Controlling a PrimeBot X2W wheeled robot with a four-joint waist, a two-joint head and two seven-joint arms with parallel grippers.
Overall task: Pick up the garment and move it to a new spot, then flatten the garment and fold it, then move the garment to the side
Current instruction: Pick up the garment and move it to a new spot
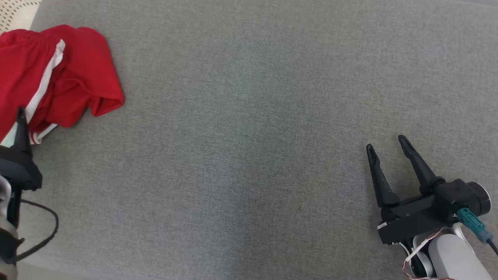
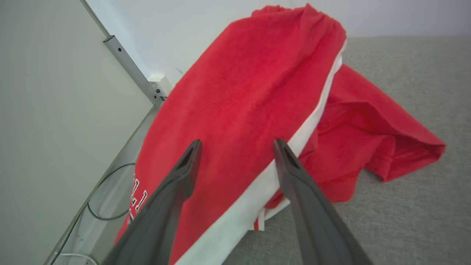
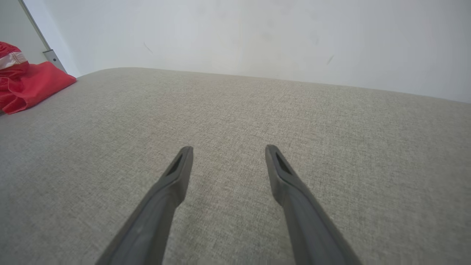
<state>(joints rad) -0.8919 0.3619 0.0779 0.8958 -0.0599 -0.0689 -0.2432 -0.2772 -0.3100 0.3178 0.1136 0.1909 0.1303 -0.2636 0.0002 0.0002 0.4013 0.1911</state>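
The red garment [image 1: 58,74] lies crumpled at the upper left of the head view, on the gray fabric surface [image 1: 249,163]. The left pincer [image 2: 237,147] stands wide just by it, gripping nothing. The right pincer [image 1: 386,143], at lower right, is also wide and empty.

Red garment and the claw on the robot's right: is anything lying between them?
Nothing. In the head view, only bare grey fabric surface stretches from the red garment to the open right gripper.
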